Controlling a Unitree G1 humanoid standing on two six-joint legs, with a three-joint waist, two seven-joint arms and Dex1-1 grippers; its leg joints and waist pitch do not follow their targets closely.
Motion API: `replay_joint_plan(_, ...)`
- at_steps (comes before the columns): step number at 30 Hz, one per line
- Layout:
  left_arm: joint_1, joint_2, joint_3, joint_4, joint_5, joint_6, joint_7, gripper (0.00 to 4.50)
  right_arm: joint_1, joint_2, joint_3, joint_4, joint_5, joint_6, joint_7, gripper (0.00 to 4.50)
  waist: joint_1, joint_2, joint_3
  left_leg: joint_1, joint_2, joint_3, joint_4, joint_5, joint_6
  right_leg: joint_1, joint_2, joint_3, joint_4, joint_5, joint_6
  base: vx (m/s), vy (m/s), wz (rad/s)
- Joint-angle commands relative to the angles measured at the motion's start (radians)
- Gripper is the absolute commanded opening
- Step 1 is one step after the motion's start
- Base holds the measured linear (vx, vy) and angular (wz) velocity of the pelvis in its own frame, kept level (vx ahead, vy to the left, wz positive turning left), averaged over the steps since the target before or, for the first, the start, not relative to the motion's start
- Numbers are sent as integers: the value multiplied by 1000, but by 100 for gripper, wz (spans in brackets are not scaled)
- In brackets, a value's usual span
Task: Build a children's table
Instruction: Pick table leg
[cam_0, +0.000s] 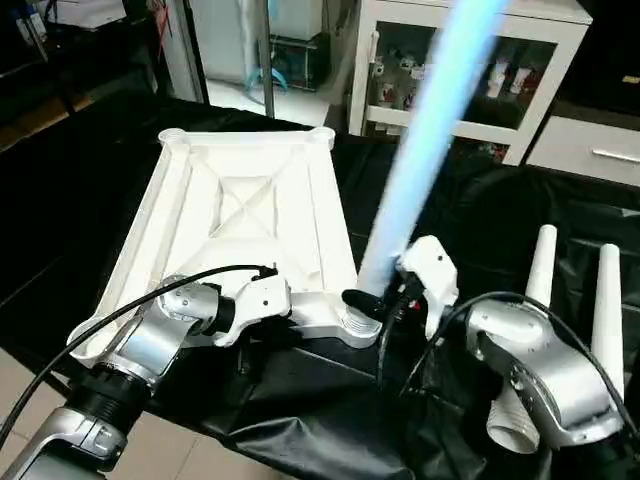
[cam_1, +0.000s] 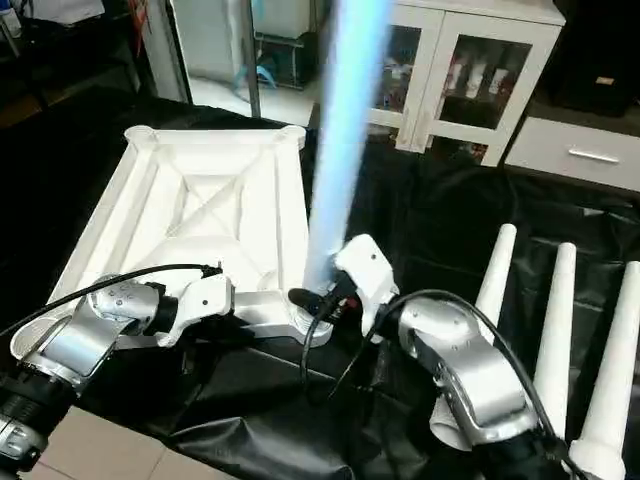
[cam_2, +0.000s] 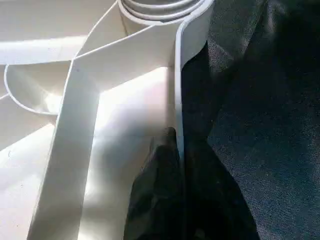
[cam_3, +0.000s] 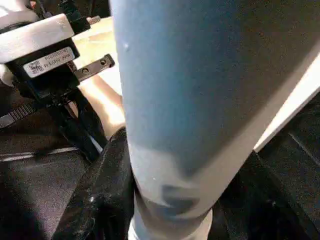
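Gripping a white leg (cam_0: 420, 150) low down with the right tool (cam_0: 372, 300), jaws about half spread around the tube, fat end parked right at the near corner socket (cam_0: 355, 322) of the upside-down tabletop (cam_0: 240, 215). Can't tell if fully seated yet. Left tool (cam_2: 172, 165) pinched nearly shut on the tabletop's near rim wall, just beside that same socket, one finger inside the rim and one outside, so basically acting as a clamp. Tabletop lying ribs-up on the black worktop (cam_0: 480, 220), with spare legs (cam_1: 555, 300) off on the right side, well apart from the action. Biggest risk, probably: leg leaning quite a bit, so pushing down crooked could jam it or pop it out of the socket. Also possible: thin rim slipping out of the left pinch and the whole tabletop skating on that slick cover.
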Motion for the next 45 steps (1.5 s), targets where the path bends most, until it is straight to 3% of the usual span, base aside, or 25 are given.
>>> replay_joint_plan(1,9,-11,11,20,-9,2,39,0,30,-11,66,134,-57,95,-7,184,-2,-11,-14,-10,81,-36,-93,-230,6,19,-96,61,-86,-351,-161,0,0,0)
replay_joint_plan(6,7,-11,11,21,-12,4,38,0,-25,27,55,211,-53,111,-19,184,-16,-12,-11,-9,80,-41,-95,-286,-11,14,-97,60,-92,-433,-149,0,0,0)
replay_joint_plan(8,9,-10,11,23,-11,1,38,0,-47,46,42,264,-46,109,-22,184,-25,-14,-7,-8,78,-46,-97,-337,-17,8,-98,60,-101,-524,-124,0,0,0)
replay_joint_plan(11,8,-9,12,24,-12,3,38,0,-54,46,42,282,-41,111,-18,184,-31,-14,-6,-7,79,-52,-100,-374,-24,5,-100,57,-106,-585,-98,0,0,0)
replay_joint_plan(13,11,-9,13,21,-12,5,39,0,-49,48,35,295,-33,121,-14,184,-34,-19,-6,-6,80,-53,-101,-391,-26,1,-99,57,-110,-597,-87,0,0,0)
replay_joint_plan(17,16,-8,14,9,-16,14,37,0,-42,51,24,314,-27,139,-13,184,-34,-18,-6,-2,80,-51,-103,-405,-28,-4,-99,59,-111,-569,-95,0,0,0)
replay_joint_plan(20,17,-6,12,6,-16,14,36,0,-44,56,13,326,-26,124,-13,184,-35,-19,-3,-2,79,-54,-103,-431,-28,-6,-100,59,-115,-615,-84,0,0,0)
replay_joint_plan(22,18,-3,11,5,-15,12,35,0,-50,61,-3,323,-11,132,-14,184,-35,-20,-3,1,78,-55,-103,-440,-26,-10,-101,59,-119,-648,-70,0,0,0)
replay_joint_plan(23,16,-3,10,6,-17,14,29,0,-67,70,-38,333,16,151,-17,184,-35,-16,-3,2,78,-56,-103,-445,-27,-11,-100,59,-119,-650,-69,0,0,0)
replay_joint_plan(26,15,-1,8,5,-18,14,21,0,-87,81,-83,350,49,183,-29,184,-37,-13,-6,2,79,-57,-105,-441,-27,-8,-99,58,-117,-614,-81,0,0,0)
replay_joint_plan(31,18,0,8,-2,-19,14,17,0,-122,90,-133,402,66,229,-58,184,-34,-12,-13,-2,81,-43,-105,-346,-26,1,-95,59,-102,-419,-151,0,0,0)
replay_joint_plan(34,19,-2,5,-3,-17,11,18,0,-121,65,-87,406,24,187,-38,184,-30,-11,-15,-8,82,-39,-103,-293,-19,10,-97,59,-97,-366,-169,0,0,0)
replay_joint_plan(40,22,-1,4,-4,-12,10,21,0,-129,64,-92,363,48,172,-15,184,-25,-11,-13,-6,83,-40,-105,-305,-19,9,-99,59,-101,-420,-152,0,0,0)
replay_joint_plan(45,27,4,3,-14,-10,11,18,0,-178,21,-34,300,38,140,69,184,-22,-11,-14,-7,84,-39,-105,-288,-14,11,-97,59,-99,-393,-153,0,0,0)
